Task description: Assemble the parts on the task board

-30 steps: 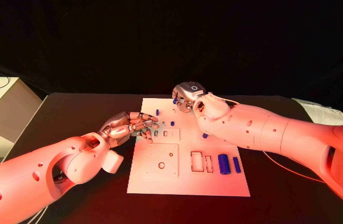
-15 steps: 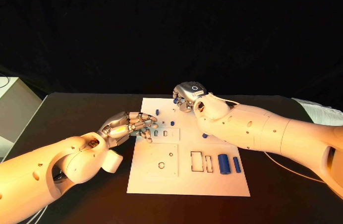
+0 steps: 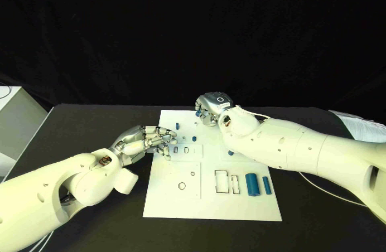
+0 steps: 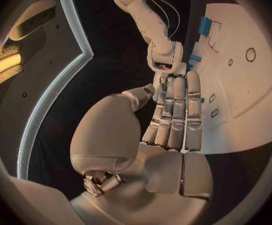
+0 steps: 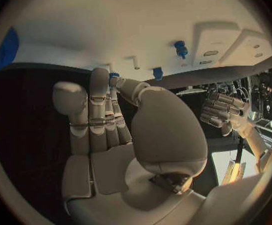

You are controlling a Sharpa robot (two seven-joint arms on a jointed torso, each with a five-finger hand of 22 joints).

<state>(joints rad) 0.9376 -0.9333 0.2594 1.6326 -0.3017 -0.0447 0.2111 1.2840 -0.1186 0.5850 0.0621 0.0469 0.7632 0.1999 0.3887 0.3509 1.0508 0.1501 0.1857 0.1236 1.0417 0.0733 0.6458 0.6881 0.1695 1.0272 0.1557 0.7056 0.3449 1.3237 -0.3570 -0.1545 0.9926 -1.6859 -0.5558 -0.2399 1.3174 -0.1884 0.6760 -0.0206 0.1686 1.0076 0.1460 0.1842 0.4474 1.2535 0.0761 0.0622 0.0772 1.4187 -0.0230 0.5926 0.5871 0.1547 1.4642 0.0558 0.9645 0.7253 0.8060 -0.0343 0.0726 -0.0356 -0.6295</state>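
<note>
My right hand's (image 3: 214, 109) fingers (image 5: 101, 112) stay pressed together with the thumb on a small blue part (image 5: 114, 76) at the task board's (image 3: 209, 207) far edge, apparently pinching it, and my left hand (image 3: 149, 141) remains curled at the board's left edge, holding nothing that I can see. Nothing has moved in the last second. The matte white board carries rectangular cut-outs and two glossy blue cylinders (image 3: 258, 183) lying near its right edge.

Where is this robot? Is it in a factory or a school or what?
Probably a robot test lab, not a factory. There is one black table with black backdrop behind it, and one white task board with small blue parts. The left hand and right hand work over it.
</note>
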